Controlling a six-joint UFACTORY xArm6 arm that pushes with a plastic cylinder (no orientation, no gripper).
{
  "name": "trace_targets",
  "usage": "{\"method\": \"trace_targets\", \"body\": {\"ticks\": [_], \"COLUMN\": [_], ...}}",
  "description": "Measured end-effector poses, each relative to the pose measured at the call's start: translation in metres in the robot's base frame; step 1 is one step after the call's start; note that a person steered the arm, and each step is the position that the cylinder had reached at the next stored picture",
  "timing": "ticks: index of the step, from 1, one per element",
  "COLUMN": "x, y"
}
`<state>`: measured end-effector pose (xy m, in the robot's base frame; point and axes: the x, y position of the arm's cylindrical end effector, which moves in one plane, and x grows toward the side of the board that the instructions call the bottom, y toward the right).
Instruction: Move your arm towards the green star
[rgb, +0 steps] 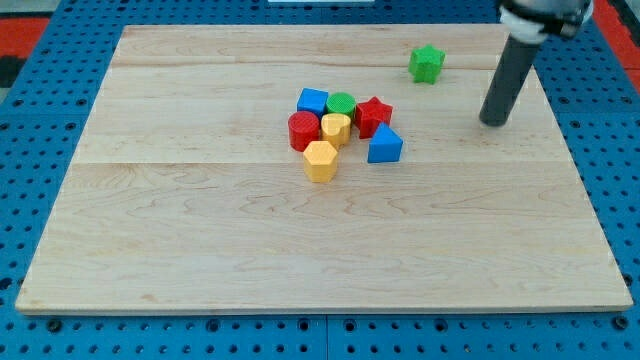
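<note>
**Tip in motion to the right of the green star**

From my remote seat I see my tip (492, 122) moving low over the wooden board (200, 250) near its right side, below and to the view's right of the green star (427, 63). The two are apart, with bare wood between them. The star sits alone near the view's top edge of the board, right of centre, well clear of the other blocks.

There is no pincer on this arm, only the dark rod, so I have no open or closed state to report; nothing is being gripped.

The rest of the blocks crowd together around the middle of the board. A blue cube (313, 101) and a green cylinder (342, 104) sit at the back of the cluster, with a red star (374, 115) just to their right. In front of them are a red cylinder (303, 131) and a small yellow block (336, 129), touching or nearly so. A yellow hexagonal block (320, 160) lies closest to the view's bottom, and a blue triangular block (384, 146) sits under the red star
</note>
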<state>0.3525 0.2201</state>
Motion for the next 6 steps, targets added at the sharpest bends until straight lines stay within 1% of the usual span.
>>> {"method": "trace_targets", "body": {"ticks": [1, 2, 3, 5, 6], "x": [-0.063, -0.102, -0.131, -0.136, -0.134], "y": [0.019, 0.001, -0.019, -0.063, -0.074]}}
